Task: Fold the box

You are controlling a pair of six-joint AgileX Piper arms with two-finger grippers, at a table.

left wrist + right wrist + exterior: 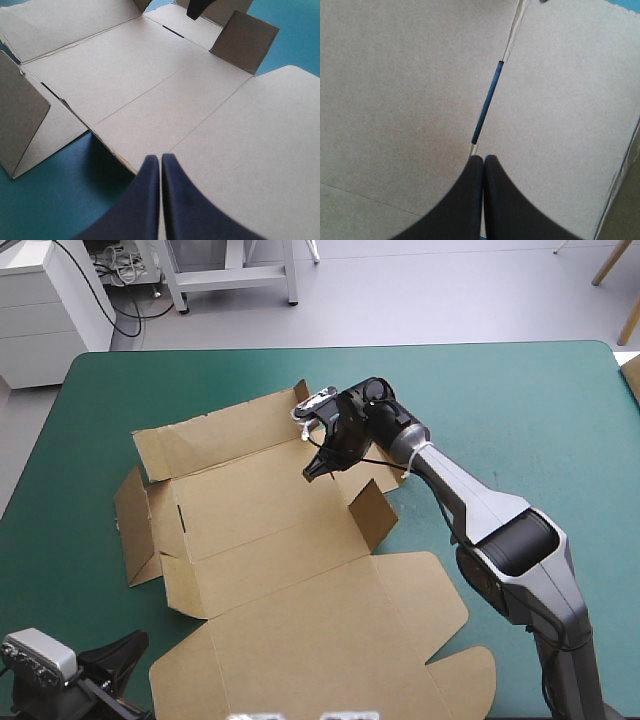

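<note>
Brown box lying unfolded on counter, two side flaps raised, slot just ahead of right end effector, fingers together, left end effector likewise together

Brown box on teal-green table

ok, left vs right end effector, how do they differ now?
Left end effector sits beside the box's near-left edge, over the teal-green cover; right end effector is over the box's far panels. Left points across the box; right points down at a slot. Both shut, empty.
</note>
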